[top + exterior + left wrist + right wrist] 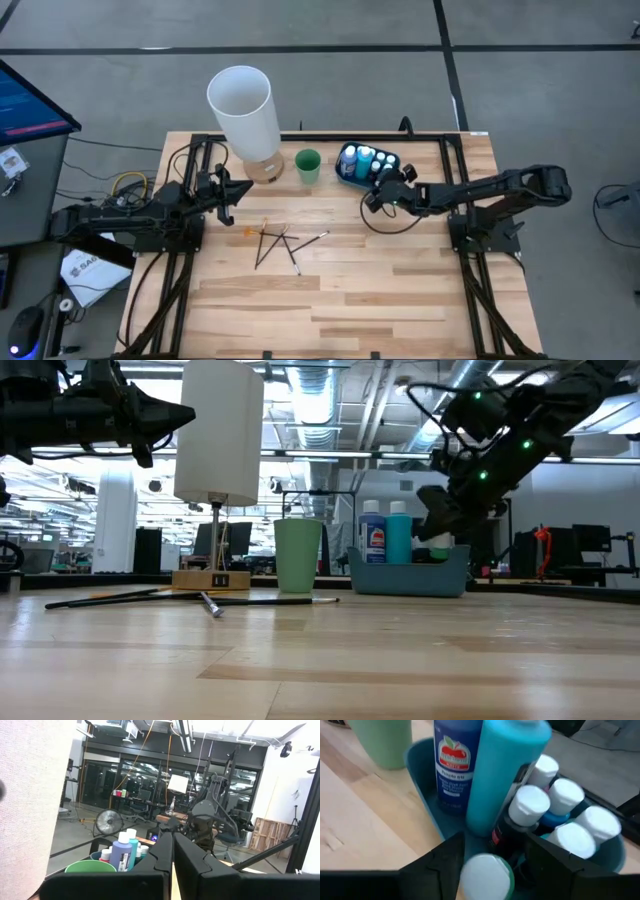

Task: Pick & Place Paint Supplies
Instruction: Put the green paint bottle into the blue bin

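Note:
A blue tray (341, 165) at the table's far side holds a tall blue bottle (452, 765), a tall teal bottle (502, 775) and several small white-capped bottles (565, 795). My right gripper (495, 845) hangs open over the tray's near right rim. Between its fingers stands a green bottle with a white cap (487, 875). Thin dark brushes (280, 240) lie crossed on the table's middle, resting flat. My left gripper (232, 190) hovers shut at the left, clear of everything. My right gripper stands open around the green bottle's white cap (485, 870), slanting down from the table's right. A gap shows between the cap and one finger (545, 860). Whether the other finger touches the bottle I cannot tell.
A green cup (307, 165) stands just left of the tray. A lamp with a white shade (240, 100) on a wooden base stands left of the cup. The near half of the wooden table (340, 300) lies bare.

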